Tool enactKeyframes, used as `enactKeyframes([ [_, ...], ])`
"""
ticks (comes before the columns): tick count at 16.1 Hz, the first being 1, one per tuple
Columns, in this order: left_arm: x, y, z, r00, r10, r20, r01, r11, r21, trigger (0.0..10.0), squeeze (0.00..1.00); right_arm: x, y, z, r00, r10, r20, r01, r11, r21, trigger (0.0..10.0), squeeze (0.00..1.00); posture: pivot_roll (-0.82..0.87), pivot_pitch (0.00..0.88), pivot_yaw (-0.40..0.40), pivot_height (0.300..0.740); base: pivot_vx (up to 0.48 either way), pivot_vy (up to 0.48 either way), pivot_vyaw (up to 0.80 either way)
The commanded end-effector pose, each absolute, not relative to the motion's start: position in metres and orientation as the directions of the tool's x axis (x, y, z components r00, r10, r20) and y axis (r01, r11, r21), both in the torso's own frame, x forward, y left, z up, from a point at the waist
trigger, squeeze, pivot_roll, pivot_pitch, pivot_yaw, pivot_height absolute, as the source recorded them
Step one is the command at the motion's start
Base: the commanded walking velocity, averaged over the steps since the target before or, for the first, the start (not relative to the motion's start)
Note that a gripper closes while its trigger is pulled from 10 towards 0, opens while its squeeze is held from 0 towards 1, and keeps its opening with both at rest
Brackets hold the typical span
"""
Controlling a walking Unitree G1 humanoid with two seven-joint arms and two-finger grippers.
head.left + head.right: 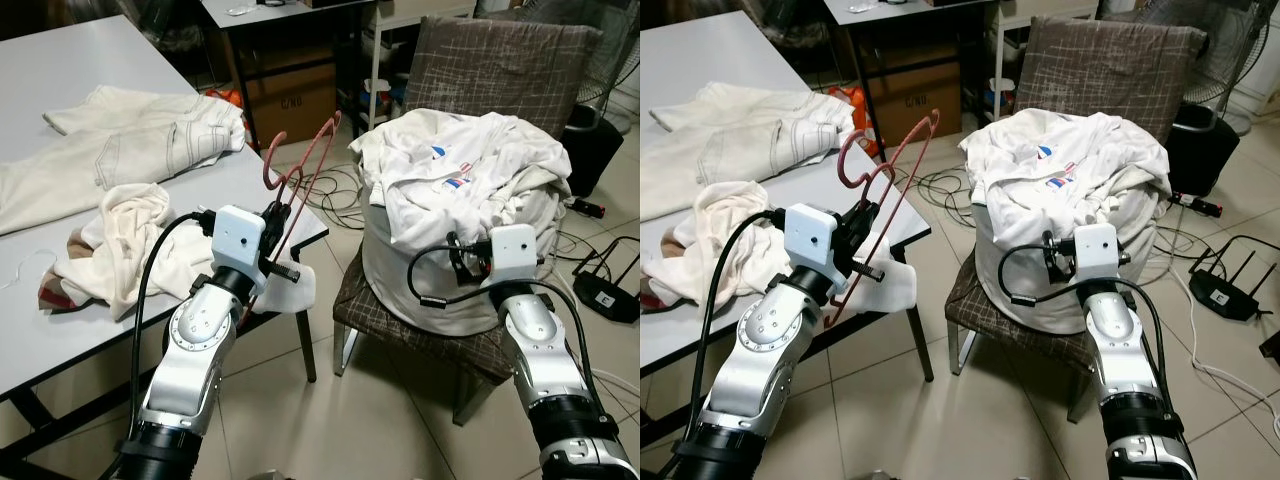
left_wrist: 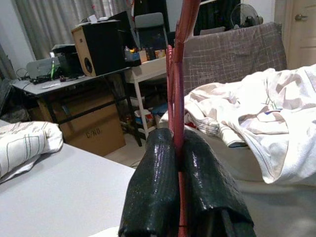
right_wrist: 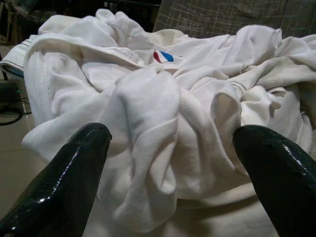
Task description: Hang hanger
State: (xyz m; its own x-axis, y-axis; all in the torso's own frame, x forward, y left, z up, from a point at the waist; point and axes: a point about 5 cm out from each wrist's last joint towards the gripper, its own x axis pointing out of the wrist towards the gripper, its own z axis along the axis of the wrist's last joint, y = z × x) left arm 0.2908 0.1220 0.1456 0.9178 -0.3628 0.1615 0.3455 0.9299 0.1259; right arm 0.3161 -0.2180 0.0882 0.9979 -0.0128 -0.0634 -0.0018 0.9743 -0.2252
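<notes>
A red hanger [image 1: 300, 165] stands nearly upright over the table's near corner, hook toward the back, with my left gripper [image 1: 275, 222] shut on its lower part. Along the wrist the red wire [image 2: 177, 84] runs up from between the closed black fingers [image 2: 158, 187]. My right gripper [image 3: 170, 153] is open, its fingers [image 3: 64, 168] spread wide just in front of a heap of white clothes [image 1: 470, 175] in a fabric basket [image 1: 400, 275] on a chair. The right wrist [image 1: 510, 255] sits at the basket's front.
A white table [image 1: 120, 60] on my left holds cream trousers [image 1: 130, 140] and a crumpled cream cloth [image 1: 125, 245]. The plaid chair [image 1: 500, 60] stands on a tiled floor with cables [image 1: 340, 190]. A router [image 1: 610, 290] lies at the right; a desk and cardboard box [image 1: 290, 95] stand behind.
</notes>
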Motion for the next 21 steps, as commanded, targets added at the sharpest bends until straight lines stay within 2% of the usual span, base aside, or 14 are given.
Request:
enactKeyframes([
  [1, 0.291, 0.126, 0.146, 0.923, -0.347, 0.166, 0.326, 0.935, 0.139, 10.0, 0.00, 0.319, -0.215, 0.092, 0.999, 0.003, -0.043, -0.012, 0.977, -0.212, 10.0, 0.00, -0.07, 0.000, 0.082, 0.740, 0.000, 0.000, 0.00],
  [8, 0.292, 0.121, 0.146, 0.916, -0.367, 0.161, 0.348, 0.928, 0.135, 10.0, 0.00, 0.322, -0.212, 0.093, 0.998, 0.037, -0.045, -0.045, 0.980, -0.193, 10.0, 0.00, -0.08, 0.000, 0.084, 0.740, 0.000, 0.000, 0.00],
  [9, 0.293, 0.120, 0.144, 0.915, -0.376, 0.147, 0.359, 0.924, 0.132, 10.0, 0.00, 0.321, -0.214, 0.101, 1.000, 0.016, -0.008, -0.017, 0.982, -0.186, 10.0, 0.00, -0.08, 0.000, 0.084, 0.740, 0.000, 0.000, 0.00],
  [10, 0.292, 0.119, 0.142, 0.915, -0.380, 0.137, 0.362, 0.922, 0.140, 10.0, 0.00, 0.318, -0.216, 0.115, 0.996, -0.028, 0.083, 0.046, 0.974, -0.221, 10.0, 0.00, -0.07, 0.000, 0.080, 0.740, 0.000, 0.000, 0.00],
  [11, 0.292, 0.119, 0.143, 0.914, -0.380, 0.141, 0.360, 0.921, 0.149, 10.0, 0.00, 0.311, -0.218, 0.143, 0.967, -0.096, 0.237, 0.159, 0.951, -0.265, 10.0, 0.00, -0.07, 0.000, 0.078, 0.740, 0.000, 0.000, 0.00],
  [12, 0.292, 0.120, 0.144, 0.914, -0.380, 0.144, 0.360, 0.921, 0.151, 10.0, 0.00, 0.306, -0.217, 0.155, 0.948, -0.112, 0.297, 0.200, 0.938, -0.283, 10.0, 0.00, -0.07, 0.000, 0.078, 0.740, 0.000, 0.000, 0.00],
  [13, 0.291, 0.120, 0.144, 0.914, -0.379, 0.144, 0.358, 0.921, 0.154, 10.0, 0.00, 0.283, -0.215, 0.169, 0.920, -0.162, 0.356, 0.274, 0.917, -0.289, 10.0, 0.00, -0.08, 0.000, 0.078, 0.740, 0.000, 0.000, 0.00],
  [15, 0.291, 0.119, 0.142, 0.911, -0.392, 0.130, 0.369, 0.914, 0.170, 10.0, 0.00, 0.255, -0.215, 0.157, 0.922, -0.221, 0.317, 0.307, 0.917, -0.253, 10.0, 0.00, -0.10, 0.000, 0.087, 0.740, 0.000, 0.000, 0.00],
  [18, 0.291, 0.116, 0.142, 0.902, -0.416, 0.118, 0.393, 0.902, 0.180, 10.0, 0.00, 0.239, -0.216, 0.154, 0.909, -0.284, 0.305, 0.355, 0.911, -0.209, 10.0, 0.00, -0.12, 0.000, 0.103, 0.740, 0.000, 0.000, 0.00],
  [21, 0.294, 0.108, 0.151, 0.874, -0.464, 0.143, 0.428, 0.875, 0.225, 10.0, 0.00, 0.219, -0.214, 0.139, 0.906, -0.375, 0.198, 0.401, 0.909, -0.113, 10.0, 0.00, -0.14, 0.000, 0.121, 0.740, 0.264, 0.000, 0.00],
])
